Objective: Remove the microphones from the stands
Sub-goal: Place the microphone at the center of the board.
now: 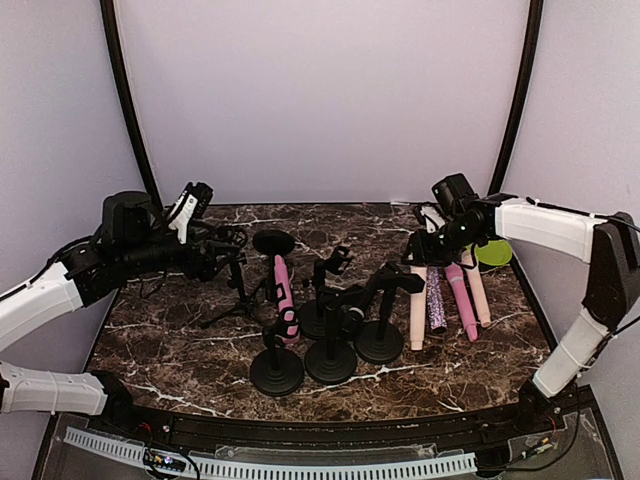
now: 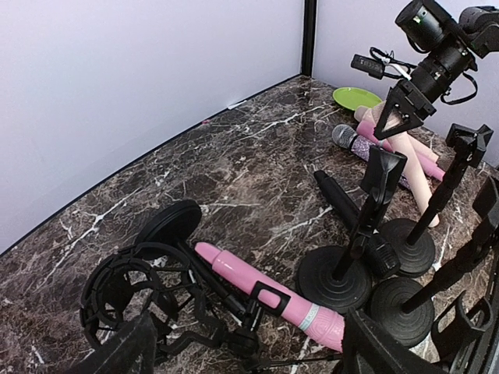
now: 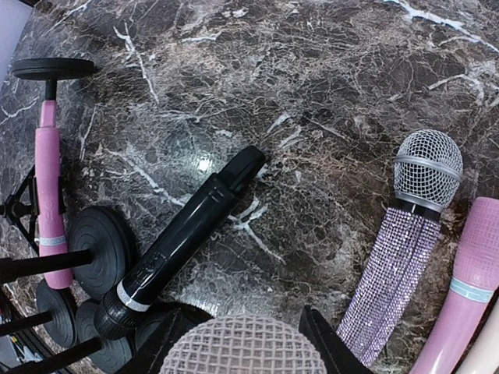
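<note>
No legible text, brand, number or sign in any view. Pale band near the end of the pink mic (image 2: 234,273), lower centre of the left wrist view, and another on the black mic (image 3: 183,230), lower left of the right wrist view: any print too small to read.

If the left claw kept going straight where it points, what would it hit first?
Most likely the black ring-shaped mount on the tripod, which lies straight ahead of the open left gripper, though depth is hard to judge here.

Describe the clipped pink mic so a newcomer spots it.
Find the cluster of black round-base stands mid-table. At its left edge, the pink microphone sits in a black clip. The other pink mic lies loose on the right.
</note>
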`<state>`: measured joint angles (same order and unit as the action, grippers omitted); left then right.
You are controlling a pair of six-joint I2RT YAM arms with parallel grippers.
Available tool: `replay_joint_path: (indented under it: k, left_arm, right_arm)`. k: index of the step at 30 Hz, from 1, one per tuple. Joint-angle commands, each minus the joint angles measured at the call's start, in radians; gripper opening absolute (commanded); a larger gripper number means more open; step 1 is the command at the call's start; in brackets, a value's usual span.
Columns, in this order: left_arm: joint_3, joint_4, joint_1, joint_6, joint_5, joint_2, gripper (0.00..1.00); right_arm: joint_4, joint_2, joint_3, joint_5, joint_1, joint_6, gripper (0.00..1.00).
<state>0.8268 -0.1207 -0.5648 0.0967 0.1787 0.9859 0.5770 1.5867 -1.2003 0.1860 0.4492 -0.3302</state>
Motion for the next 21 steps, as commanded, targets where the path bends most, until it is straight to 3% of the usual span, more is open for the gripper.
replay_joint_path:
  k: [1,21]
  left_arm:
    - [-0.026,0.046,0.005,0.053,-0.063,-0.059,0.84]
    - [-0.042,0.049,0.005,0.078,-0.080,-0.066,0.84]
  right_arm:
    - [-0.036,0.093,-0.053,-0.041,-0.001,-0.025,0.00]
    - [-0.227,0.309,-0.061,-0.066,-0.017,-0.119,0.18]
